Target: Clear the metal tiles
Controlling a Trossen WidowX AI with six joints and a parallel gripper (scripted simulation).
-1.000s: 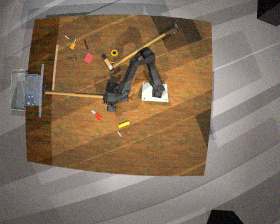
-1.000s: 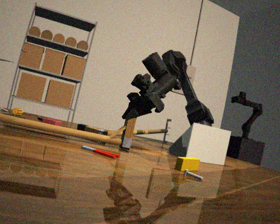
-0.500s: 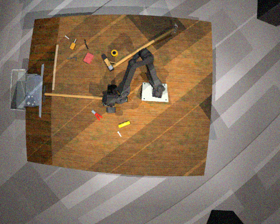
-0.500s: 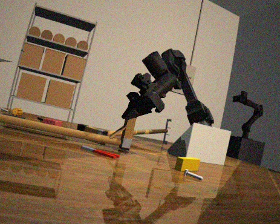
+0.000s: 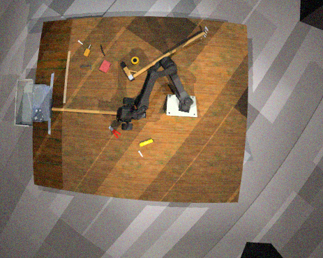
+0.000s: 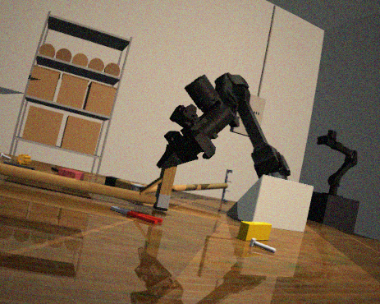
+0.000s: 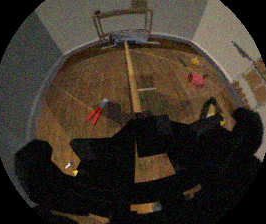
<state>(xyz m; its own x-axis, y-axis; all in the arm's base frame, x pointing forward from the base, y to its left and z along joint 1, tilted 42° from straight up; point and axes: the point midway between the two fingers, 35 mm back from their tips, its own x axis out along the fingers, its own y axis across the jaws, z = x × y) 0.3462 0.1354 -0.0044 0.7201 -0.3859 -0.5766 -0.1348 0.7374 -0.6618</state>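
My gripper is shut on the upright wooden grip of the long scraper. The grip's grey foot is close to the table. The scraper's handle runs to the far end, up to the wide pale bar across the near edge of the steel bench plate. Several small shiny metal tiles show on the far lower part of the plate, beside the catch box. The clear-walled catch box adjoins the plate's far end. The fingertips are dark in the wrist view, and tiles cannot be made out there.
A second long tool with a hooked end lies behind the arm. Red pliers lie near the gripper. A yellow block, a red block, a tape roll and a wooden strip are also on the table.
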